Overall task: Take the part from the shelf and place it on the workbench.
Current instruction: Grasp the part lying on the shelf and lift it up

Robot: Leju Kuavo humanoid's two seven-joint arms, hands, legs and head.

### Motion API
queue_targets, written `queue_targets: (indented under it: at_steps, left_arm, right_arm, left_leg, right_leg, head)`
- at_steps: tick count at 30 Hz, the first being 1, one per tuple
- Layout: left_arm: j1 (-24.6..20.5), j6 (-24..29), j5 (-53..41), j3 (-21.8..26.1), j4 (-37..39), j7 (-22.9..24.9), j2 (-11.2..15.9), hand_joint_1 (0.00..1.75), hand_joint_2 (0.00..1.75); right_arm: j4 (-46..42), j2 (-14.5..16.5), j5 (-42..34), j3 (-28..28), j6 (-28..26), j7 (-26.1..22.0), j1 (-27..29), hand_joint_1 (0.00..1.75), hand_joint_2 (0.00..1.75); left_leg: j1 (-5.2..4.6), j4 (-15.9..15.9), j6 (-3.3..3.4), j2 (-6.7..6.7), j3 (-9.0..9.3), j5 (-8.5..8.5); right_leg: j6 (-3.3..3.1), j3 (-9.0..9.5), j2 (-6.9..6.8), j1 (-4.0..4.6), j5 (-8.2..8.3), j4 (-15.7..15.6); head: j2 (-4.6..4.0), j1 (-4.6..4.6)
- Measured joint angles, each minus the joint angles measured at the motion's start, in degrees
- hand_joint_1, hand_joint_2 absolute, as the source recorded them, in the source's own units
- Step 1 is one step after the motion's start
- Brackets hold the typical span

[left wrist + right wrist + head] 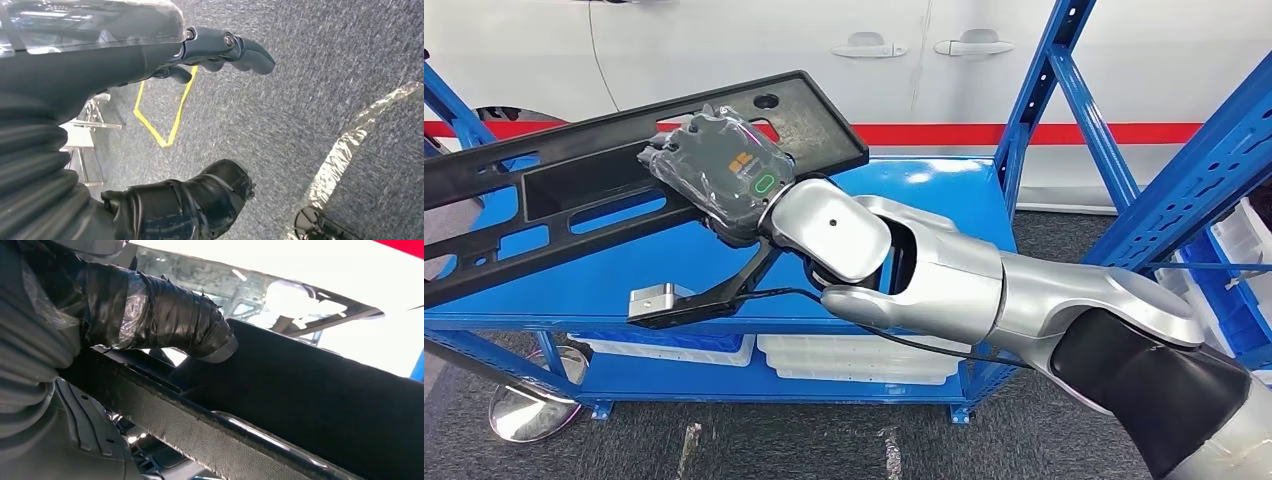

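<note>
Right hand (pixel 724 175): clamped on part (pixel 574 190), near one end. Part: long black plastic, lifted off blue shelf (pixel 934 215), long axis running leftward and down from the grip. Left hand (pixel 220 50): hanging over carpet, fingers loosely apart, holding nothing. Orange and green marks on right hand's back, unreadable. Beyond: white car (pixel 874 50).

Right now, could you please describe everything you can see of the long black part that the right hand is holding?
The black part is a long, flat panel that looks like matte moulded plastic, with slots, a recessed trough and a round hole near its far end. It lies tilted above the blue shelf, its right end higher. The right hand grips it near that end; in the right wrist view a taped thumb reaches past its textured edge.
</note>
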Motion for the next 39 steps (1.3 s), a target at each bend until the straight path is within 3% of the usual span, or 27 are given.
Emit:
queue_targets:
  at_steps: [28,39]
  left_arm:
    - [-0.1,1.3,-1.9,0.3,0.0,0.4,0.0,0.0,1.75]
    - [-0.1,1.2,-2.4,0.3,0.0,0.5,0.0,0.0,1.75]
  right_arm:
    - [-5.5,-3.0,-0.7,0.1,-2.1,-0.1,1.3,1.75,1.75]
    - [-7.1,-3.9,2.1,0.1,-3.5,0.4,2.2,1.75,1.75]
  left_leg:
    - [-0.01,0.0,0.03,0.0,-0.01,-0.02]
    - [-0.22,0.6,0.61,0.0,-0.21,-0.39]
  right_leg:
    - [0.0,0.0,0.0,-0.03,0.0,0.0]
    - [0.27,0.03,0.01,-0.27,-0.01,0.0]
  head:
    - [0.01,0.01]
    - [0.0,-0.02]
